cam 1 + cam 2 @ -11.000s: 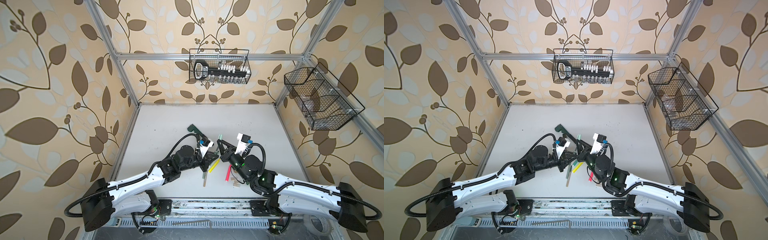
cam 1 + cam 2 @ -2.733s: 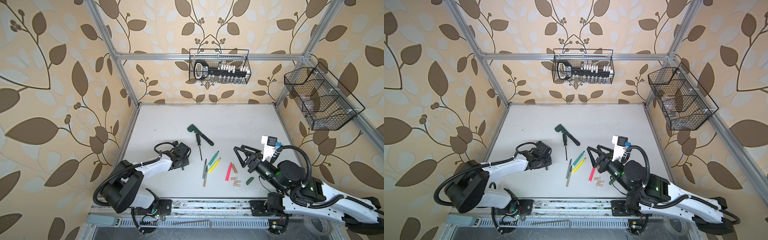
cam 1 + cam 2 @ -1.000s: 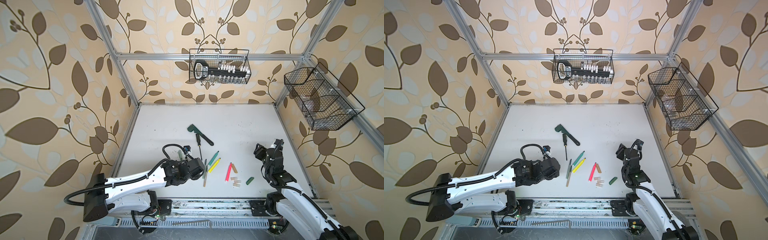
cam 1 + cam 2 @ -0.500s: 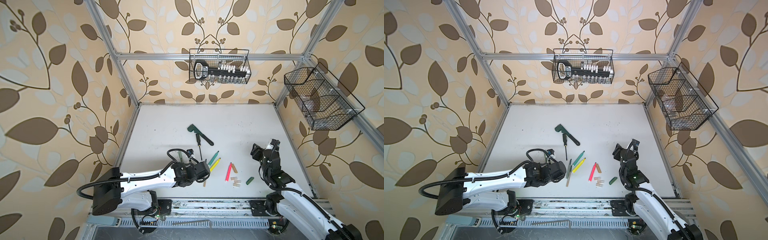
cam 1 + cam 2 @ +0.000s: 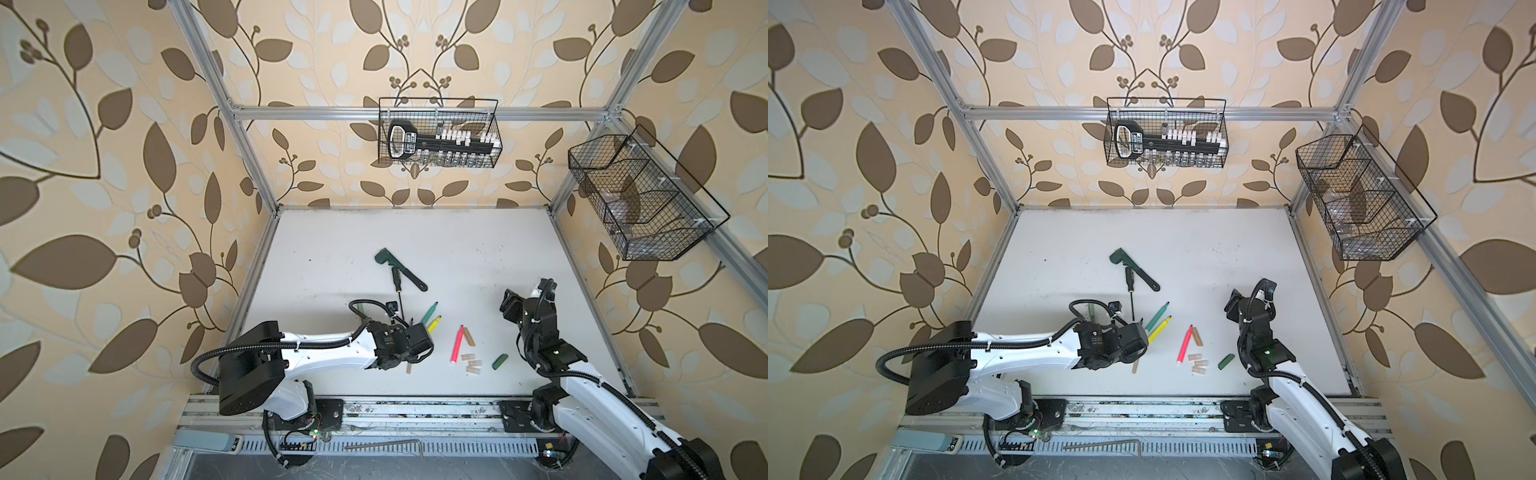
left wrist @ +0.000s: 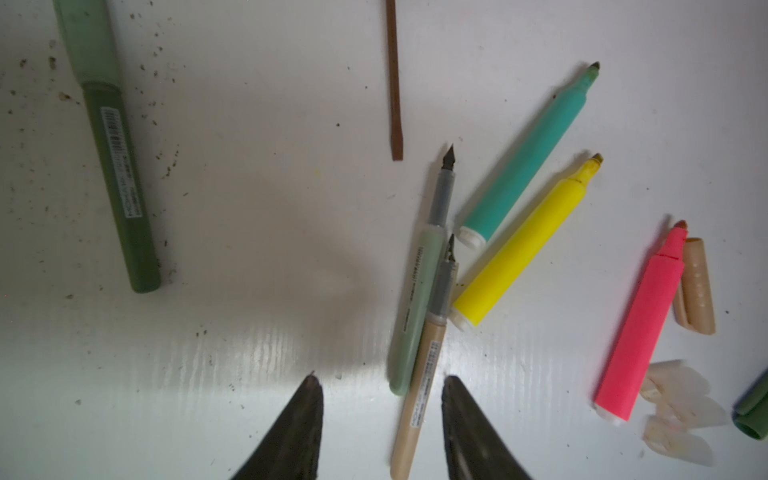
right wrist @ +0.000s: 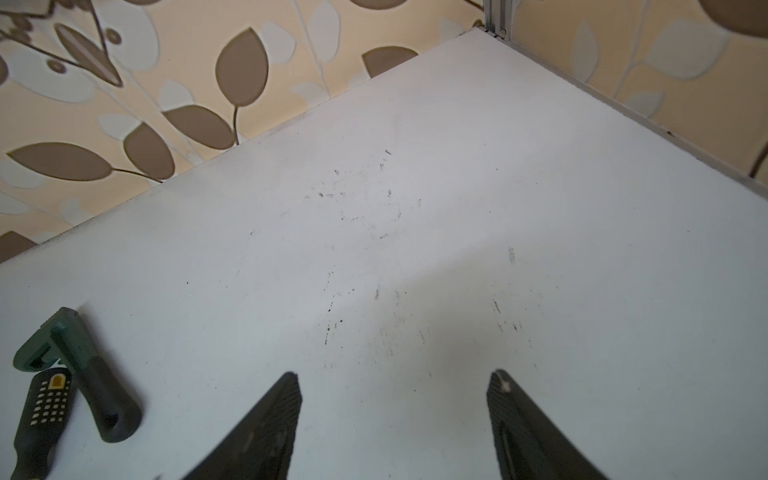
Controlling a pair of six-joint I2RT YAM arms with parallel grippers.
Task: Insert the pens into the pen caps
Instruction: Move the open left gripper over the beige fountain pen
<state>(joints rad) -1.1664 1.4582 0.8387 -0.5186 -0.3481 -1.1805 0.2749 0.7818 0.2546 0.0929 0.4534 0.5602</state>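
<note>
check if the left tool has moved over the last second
Yes. In a top view the left tool has shifted right, closer to the unmoved yellow pen.

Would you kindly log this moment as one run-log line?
left gripper: open, poised at gold-brown pen, not gripping | right gripper: open, empty, over table | gold-brown cap: lying loose

Left gripper [image 6: 380,399] has swung across to above the gold-brown pen [image 6: 420,386]; right gripper [image 7: 394,390] has withdrawn rightward.
</note>
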